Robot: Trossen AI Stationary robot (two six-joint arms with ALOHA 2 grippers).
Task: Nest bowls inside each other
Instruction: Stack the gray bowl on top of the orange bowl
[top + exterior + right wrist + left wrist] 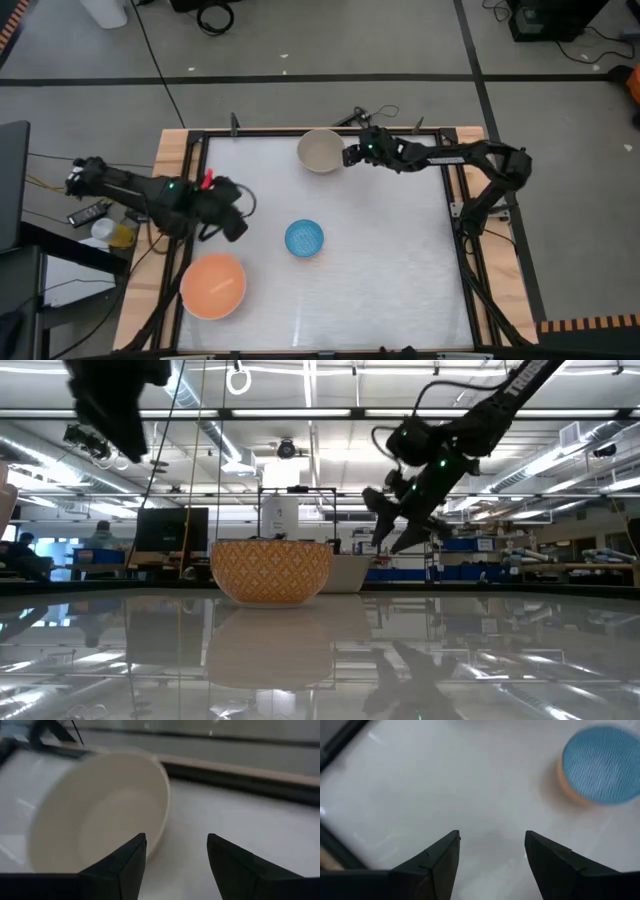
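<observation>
A beige-cream bowl (320, 150) stands on its base at the table's far edge; it also shows in the right wrist view (100, 815). My right gripper (350, 153) hovers open just beside its right rim (165, 805), slanting down and held above the table (395, 525). A small blue bowl (304, 238) sits mid-table, and its outer wall looks orange (271, 570). A peach-orange bowl (213, 285) rests near the front left. My left gripper (234, 218) hangs open above bare table, left of the blue bowl (602, 765).
A black frame (200, 140) with wooden edging borders the glossy white tabletop (400, 260). Bare table lies to the right and front of the blue bowl. Cables and clutter lie off the table's left side (95, 215).
</observation>
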